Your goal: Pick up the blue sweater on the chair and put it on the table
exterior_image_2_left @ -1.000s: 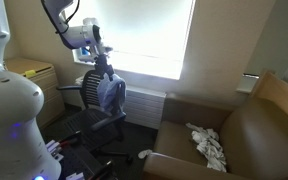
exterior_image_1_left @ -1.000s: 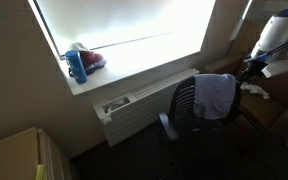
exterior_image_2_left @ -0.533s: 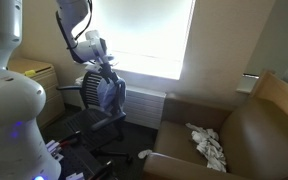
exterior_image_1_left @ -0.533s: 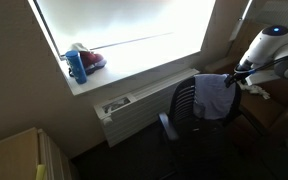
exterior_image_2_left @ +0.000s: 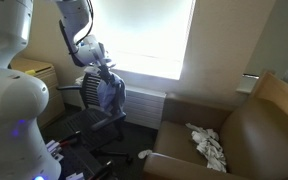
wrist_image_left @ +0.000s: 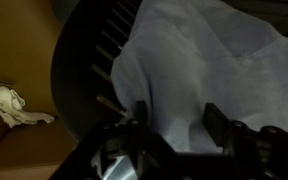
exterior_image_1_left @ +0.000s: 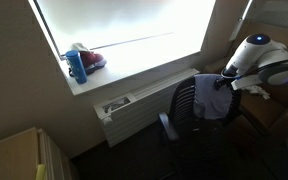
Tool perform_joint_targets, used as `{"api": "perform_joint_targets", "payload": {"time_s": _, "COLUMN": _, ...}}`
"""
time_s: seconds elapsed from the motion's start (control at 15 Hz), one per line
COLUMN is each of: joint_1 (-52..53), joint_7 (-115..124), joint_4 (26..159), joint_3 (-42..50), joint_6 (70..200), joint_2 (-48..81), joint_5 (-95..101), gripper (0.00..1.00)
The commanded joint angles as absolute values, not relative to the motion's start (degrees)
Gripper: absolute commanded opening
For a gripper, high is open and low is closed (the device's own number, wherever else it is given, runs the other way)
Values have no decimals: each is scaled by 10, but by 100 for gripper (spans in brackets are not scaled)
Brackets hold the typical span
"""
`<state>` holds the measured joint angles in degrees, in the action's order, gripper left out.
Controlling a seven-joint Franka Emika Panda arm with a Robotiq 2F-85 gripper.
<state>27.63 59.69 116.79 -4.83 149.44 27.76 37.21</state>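
The gripper (wrist_image_left: 174, 120) is partly open and closing, its fingers straddling the sweater (wrist_image_left: 204, 50), which is hanging over the back of the chair (wrist_image_left: 82, 60). If the jaws are closing too deep, they risk pinching a chair rib too, dragging the chair.

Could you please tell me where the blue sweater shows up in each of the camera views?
In an exterior view: the sweater hangs right of centre, over the chair back.
In an exterior view: sweater left of centre, on the same chair.
Wrist view: sweater fills the upper right.
Shared landmark: the black chair.
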Motion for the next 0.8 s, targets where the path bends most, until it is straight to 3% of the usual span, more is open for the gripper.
{"api": "perform_joint_targets", "payload": {"time_s": 0.0, "joint_1": 286, "joint_7": 602, "joint_4": 1142, "joint_3": -30, "joint_6": 1493, "joint_2": 302, "joint_5": 370, "gripper": 32}}
{"api": "perform_joint_targets", "payload": {"time_s": 0.33, "joint_1": 264, "joint_7": 567, "joint_4": 1121, "joint_3": -44, "joint_6": 1450, "joint_2": 294, "joint_5": 295, "gripper": 0}}
{"api": "perform_joint_targets", "payload": {"time_s": 0.73, "joint_1": 246, "joint_7": 600, "joint_4": 1137, "joint_3": -13, "joint_6": 1477, "joint_2": 164, "joint_5": 217, "gripper": 3}}
